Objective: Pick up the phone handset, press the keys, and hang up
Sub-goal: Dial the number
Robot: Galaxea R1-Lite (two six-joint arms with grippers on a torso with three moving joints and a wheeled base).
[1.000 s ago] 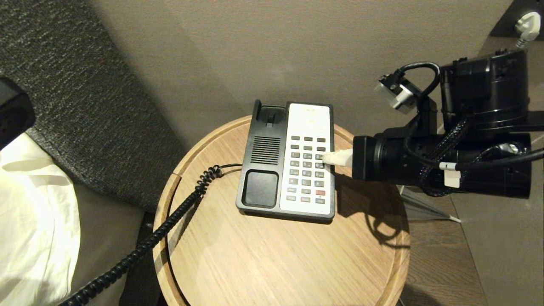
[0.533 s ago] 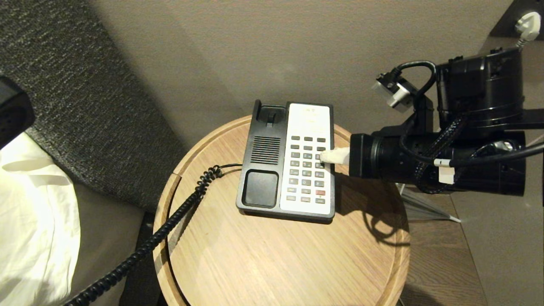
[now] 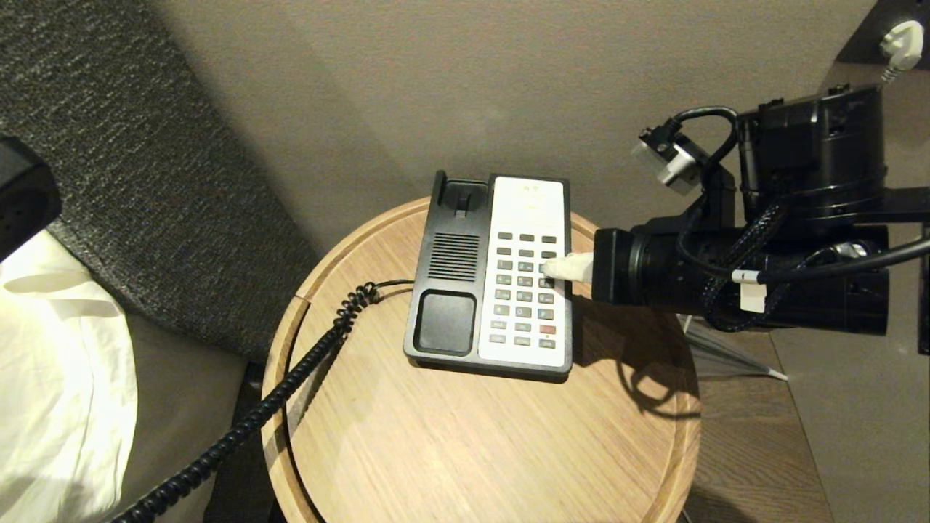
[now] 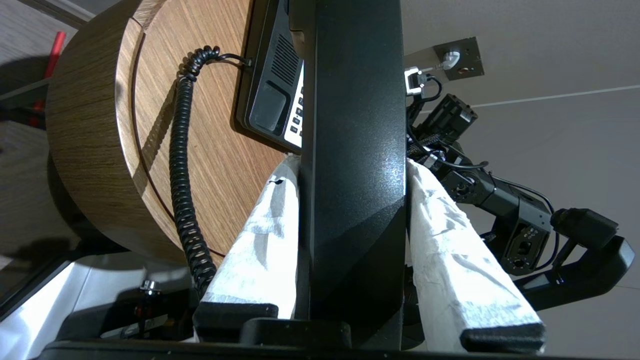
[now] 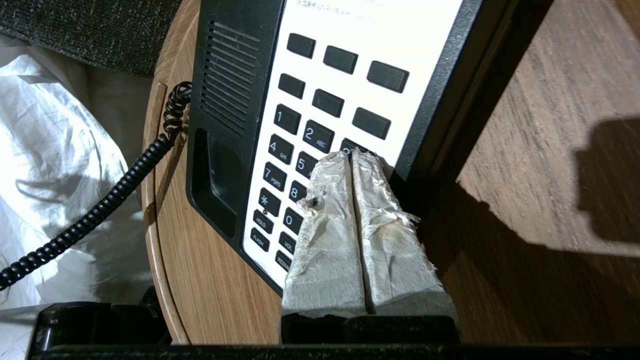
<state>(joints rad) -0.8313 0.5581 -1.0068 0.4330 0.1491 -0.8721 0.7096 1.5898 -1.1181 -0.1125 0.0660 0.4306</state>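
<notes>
Head view shows my round, pale wooden counter (image 3: 472, 450) with the black-and-cream phone base (image 3: 490, 276) on it; my right end effector (image 3: 554, 269) reaches in from the right, its white-wrapped fingers (image 5: 345, 220) pressed together with nothing between them, their tips on the right-hand column of dark keys (image 3: 524, 281), beside the 2 and 5 keys. My left end effector (image 4: 352, 165) is well off to the left, away from the base, and clamps the long, slim black plastic phone handset (image 4: 355, 150) between its two white-wrapped fingers (image 4: 260, 235); in the head view only one dark end of the handset shows at the left edge. A black coiled cord (image 3: 290, 385) runs from the base's left side across the counter and over its edge, beside white bedding (image 3: 65, 378).
</notes>
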